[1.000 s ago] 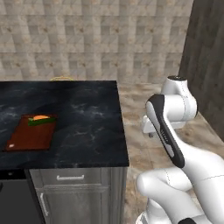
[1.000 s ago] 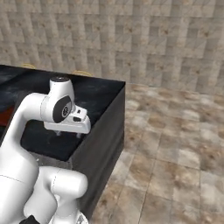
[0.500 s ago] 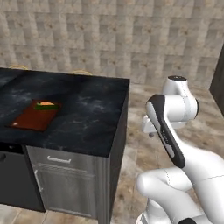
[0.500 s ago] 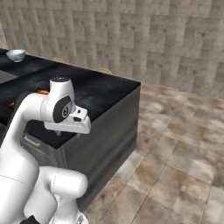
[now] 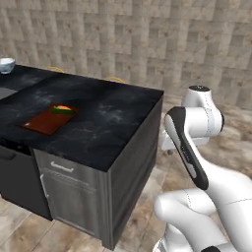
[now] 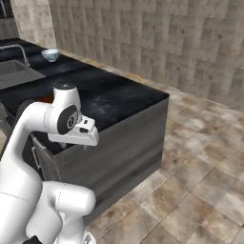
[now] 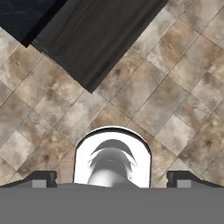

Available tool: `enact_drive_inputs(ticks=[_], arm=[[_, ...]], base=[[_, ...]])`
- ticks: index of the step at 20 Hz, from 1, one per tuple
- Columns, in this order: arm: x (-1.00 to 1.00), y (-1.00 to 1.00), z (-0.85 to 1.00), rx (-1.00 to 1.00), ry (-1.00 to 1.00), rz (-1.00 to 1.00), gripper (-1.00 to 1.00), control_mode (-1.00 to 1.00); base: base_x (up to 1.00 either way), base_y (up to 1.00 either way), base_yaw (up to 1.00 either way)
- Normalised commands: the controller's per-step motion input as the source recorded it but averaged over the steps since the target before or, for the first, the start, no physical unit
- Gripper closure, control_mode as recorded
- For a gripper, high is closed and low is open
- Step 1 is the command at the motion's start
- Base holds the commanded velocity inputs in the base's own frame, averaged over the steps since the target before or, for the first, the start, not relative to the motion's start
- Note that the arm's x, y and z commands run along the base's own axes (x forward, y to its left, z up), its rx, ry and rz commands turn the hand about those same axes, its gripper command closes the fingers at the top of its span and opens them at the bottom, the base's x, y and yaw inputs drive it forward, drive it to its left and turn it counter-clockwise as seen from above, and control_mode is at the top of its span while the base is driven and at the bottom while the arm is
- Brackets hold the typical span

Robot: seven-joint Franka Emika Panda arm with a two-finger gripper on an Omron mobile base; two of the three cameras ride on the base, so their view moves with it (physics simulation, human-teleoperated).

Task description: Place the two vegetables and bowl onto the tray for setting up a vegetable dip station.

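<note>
Vegetables first, in the left base view: the carrot [image 5: 63, 108] and the cucumber [image 5: 63, 111] lie touching each other at the far end of the tray [image 5: 43, 121], which sits flat on the black counter [image 5: 103, 123] near its front edge. Both look light, stiff and smooth; I judge they need no further handling. The bowl [image 5: 6, 65] stands at the far left of the counter, well apart from the tray. It is the piece left to move: probably rigid, glazed and slippery, breakable if dropped, and best taken by pinching its rim wall, since it seems too wide to span. The arm is folded upright beyond the counter's right end, over the floor, its hand tucked behind the forearm.

From the right base view, the bowl [image 6: 50, 55] sits past the sink [image 6: 14, 74] and its faucet [image 6: 19, 52]. A sliver of the tray [image 6: 45, 99] shows behind the arm's shoulder. The gripper [image 6: 86, 144] hangs off the hand, pointing down beside the cabinet face, nowhere near the bowl.

In the hand view, the fingertips [image 7: 40, 178] stand far apart at the bottom corners, the gripper [image 7: 113, 183] spread wide and empty, looking down on floor tiles [image 7: 175, 87] and the counter's corner [image 7: 26, 17].
</note>
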Motion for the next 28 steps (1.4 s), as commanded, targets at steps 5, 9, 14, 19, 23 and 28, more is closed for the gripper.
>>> enact_drive_inputs(ticks=[5, 9, 14, 19, 23, 28], arm=[[0.00, 0.00, 0.00, 0.00, 0.00, 0.00, -1.00, 1.00], [0.00, 0.00, 0.00, 0.00, 0.00, 0.00, -1.00, 1.00], [0.00, 0.00, 0.00, 0.00, 0.00, 0.00, -1.00, 1.00], [0.00, 0.00, 0.00, 0.00, 0.00, 0.00, -1.00, 1.00], [0.00, 0.00, 0.00, 0.00, 0.00, 0.00, -1.00, 1.00], [0.00, 0.00, 0.00, 0.00, 0.00, 0.00, -1.00, 1.00]], base=[[0.21, -0.87, 0.42], [0.27, -0.93, 0.42], [0.31, -0.92, 0.42], [0.35, -0.95, 0.42], [0.34, -0.94, 0.42], [0.13, -0.91, 0.43]])
